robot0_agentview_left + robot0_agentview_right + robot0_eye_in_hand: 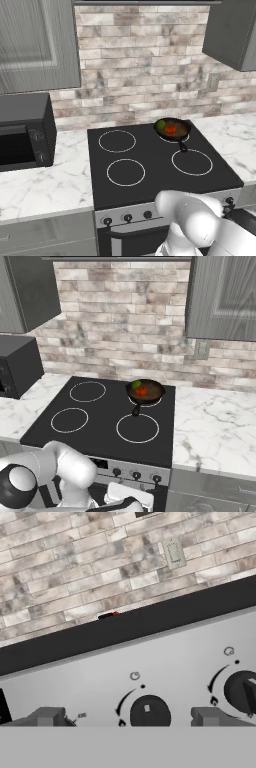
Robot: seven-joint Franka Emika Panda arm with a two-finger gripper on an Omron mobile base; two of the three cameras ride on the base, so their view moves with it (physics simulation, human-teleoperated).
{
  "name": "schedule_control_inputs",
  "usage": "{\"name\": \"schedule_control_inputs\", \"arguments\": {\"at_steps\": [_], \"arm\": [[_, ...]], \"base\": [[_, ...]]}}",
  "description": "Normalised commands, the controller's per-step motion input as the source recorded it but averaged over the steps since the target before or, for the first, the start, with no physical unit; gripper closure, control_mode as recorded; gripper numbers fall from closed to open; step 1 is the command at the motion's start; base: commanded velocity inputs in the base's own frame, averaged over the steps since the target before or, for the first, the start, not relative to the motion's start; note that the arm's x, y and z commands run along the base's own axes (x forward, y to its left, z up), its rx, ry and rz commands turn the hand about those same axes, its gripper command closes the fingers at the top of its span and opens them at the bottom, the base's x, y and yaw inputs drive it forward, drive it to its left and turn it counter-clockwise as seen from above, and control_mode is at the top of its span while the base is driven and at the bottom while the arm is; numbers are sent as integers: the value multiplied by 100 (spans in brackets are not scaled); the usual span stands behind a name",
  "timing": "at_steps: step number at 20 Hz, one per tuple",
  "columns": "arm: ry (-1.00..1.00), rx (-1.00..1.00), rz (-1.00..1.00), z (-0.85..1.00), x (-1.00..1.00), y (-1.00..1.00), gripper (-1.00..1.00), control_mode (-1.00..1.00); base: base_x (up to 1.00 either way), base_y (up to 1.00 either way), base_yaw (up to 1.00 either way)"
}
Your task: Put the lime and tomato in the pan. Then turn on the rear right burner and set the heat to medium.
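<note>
**Lime and tomato sat in the pan; the knob was still to be turned**

Fingertips [47, 717] of the gripper [131, 718] stood wide apart in the hand view and held nothing, with a dark round knob [149, 712] on the stove's grey control panel [90, 687] framed between them. A second knob [242, 691] lay off to one side on the same panel. Whether the tips touched the panel could not be told; they looked close to it.

Beyond the panel's edge ran the black cooktop [150, 165]. On its far right circle rested the pan [175, 130], and inside it the lime [161, 124] and the tomato [170, 128] lay side by side, touching or nearly so. The same pair showed in the right base view, lime [136, 384] behind tomato [142, 390] in the pan [148, 391].

Judged from that, the first half of the task looked done. The rear right burner [184, 138] peeked out as a ring under the pan, and no clear glow could be made out there. What seemed left was closing on the right knob and turning it to medium; which knob served that burner could not be read from the markings.
</note>
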Motion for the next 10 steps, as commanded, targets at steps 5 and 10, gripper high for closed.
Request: {"name": "schedule_control_inputs", "arguments": {"at_steps": [5,10], "arm": [[0,0,0,-3,5,0,-100,-100],[0,0,0,-1,9,-4,-100,-100]], "base": [[0,0,0],[0,0,0]]}}
